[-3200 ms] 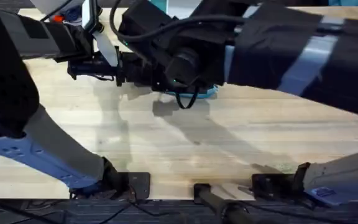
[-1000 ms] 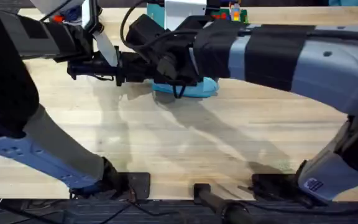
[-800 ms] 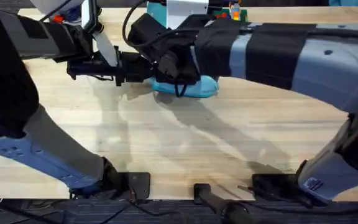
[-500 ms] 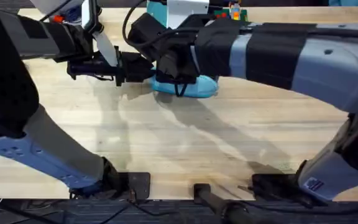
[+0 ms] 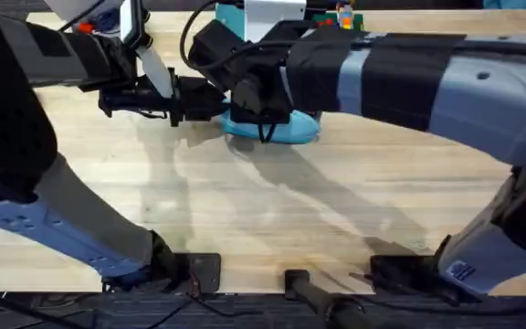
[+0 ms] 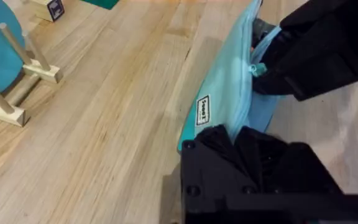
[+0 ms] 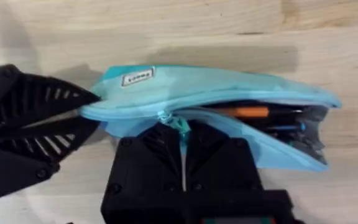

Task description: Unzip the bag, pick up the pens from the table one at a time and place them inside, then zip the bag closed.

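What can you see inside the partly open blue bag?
Through the bag's open end: an orange pen and darker pens lying lengthwise. Fabric covers the zipped part, hiding anything in there.

bag (image 7: 229, 93) | small white label (image 7: 137, 78) near one end | lettering too small to read

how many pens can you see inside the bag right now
2 at least: an orange-barrelled one and a thinner one with a blue band, side by side in the bag's open end. More may be hidden under the fabric.
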